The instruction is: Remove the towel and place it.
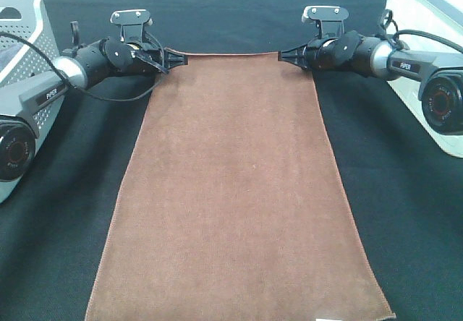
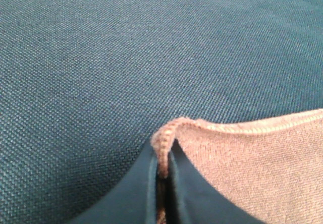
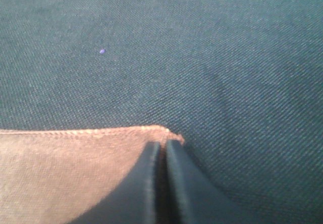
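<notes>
On the black table cloth [image 1: 405, 212], the towel [image 1: 239, 205] lies flat, soft and limp, best held by its far corners, where the left gripper [image 1: 179, 60] and right gripper [image 1: 282, 57] each pinch one.

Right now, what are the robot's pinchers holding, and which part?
The towel: left gripper pinches one far corner, right gripper sits at the other, grip unclear.

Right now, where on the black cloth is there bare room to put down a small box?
Bare black cloth lies beyond the towel's far edge, between the two arms. More lies on both sides of the towel, towards the near edge. It is crowded at the far corners, where the left fingers and right fingers meet the towel, and by the basket at far left.
</notes>
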### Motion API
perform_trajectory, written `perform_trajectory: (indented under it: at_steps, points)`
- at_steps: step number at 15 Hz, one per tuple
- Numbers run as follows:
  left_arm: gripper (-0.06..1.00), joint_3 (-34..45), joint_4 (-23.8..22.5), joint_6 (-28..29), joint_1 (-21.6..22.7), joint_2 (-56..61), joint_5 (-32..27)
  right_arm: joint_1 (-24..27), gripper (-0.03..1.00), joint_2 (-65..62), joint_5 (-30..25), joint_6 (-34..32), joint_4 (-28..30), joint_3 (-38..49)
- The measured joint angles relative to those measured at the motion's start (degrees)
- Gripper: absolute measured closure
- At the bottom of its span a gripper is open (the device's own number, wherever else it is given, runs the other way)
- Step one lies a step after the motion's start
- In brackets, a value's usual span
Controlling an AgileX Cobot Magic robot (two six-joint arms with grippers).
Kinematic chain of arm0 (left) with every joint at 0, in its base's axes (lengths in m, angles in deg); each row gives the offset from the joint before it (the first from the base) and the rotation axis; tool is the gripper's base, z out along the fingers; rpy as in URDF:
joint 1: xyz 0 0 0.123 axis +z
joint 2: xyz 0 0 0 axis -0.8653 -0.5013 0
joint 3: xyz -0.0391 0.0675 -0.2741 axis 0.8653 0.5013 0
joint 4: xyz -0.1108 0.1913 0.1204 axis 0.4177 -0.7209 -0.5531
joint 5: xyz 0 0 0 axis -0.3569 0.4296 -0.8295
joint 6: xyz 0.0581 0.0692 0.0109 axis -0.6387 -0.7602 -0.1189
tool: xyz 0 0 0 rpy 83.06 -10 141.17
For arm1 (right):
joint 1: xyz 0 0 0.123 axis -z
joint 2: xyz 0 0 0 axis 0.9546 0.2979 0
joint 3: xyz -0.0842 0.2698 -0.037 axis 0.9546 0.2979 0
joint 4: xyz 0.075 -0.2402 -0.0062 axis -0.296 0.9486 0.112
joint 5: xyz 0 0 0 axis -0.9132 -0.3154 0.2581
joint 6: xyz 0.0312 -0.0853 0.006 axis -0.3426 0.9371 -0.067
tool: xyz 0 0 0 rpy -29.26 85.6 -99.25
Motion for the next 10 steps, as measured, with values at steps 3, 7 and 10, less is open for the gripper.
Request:
perform_trajectory:
  at_steps: [3,7,10]
  points:
    - [0.63,0.00,-0.17,0.00,0.00,-0.06,0.00,0.00,0.52,0.00,-0.69,0.00,0.00,0.00]
    - [0.18,0.00,-2.81,0.00,0.00,-0.06,0.52,0.00,0.42,-0.86,-4.87,0.52,0.00,0.00]
    - [0.16,0.00,-5.10,0.23,0.34,1.72,-0.46,0.00,0.42,-3.90,-10.31,1.43,0.06,0.00]
